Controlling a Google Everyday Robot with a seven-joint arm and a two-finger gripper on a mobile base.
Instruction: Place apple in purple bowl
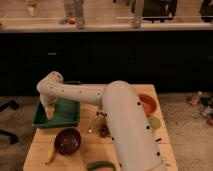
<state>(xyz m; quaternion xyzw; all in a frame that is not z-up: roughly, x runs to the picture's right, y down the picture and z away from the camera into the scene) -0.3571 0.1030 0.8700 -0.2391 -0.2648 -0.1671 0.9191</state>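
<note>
My gripper (50, 112) hangs at the end of the white arm, pointing down into the left part of the green tray (67, 114). It is open, and I see nothing in it. The apple is hidden; the wrist and gripper cover that part of the tray. The purple bowl (68, 140) stands on the wooden table just in front of the tray, a little right of the gripper, and looks empty.
A yellow banana (50, 155) lies left of the purple bowl. A dark grape cluster (104, 131) sits mid-table, and a green vegetable (101, 165) lies at the front edge. An orange bowl (148, 103) and a pale green item (154, 121) are at the right. A dark counter runs behind.
</note>
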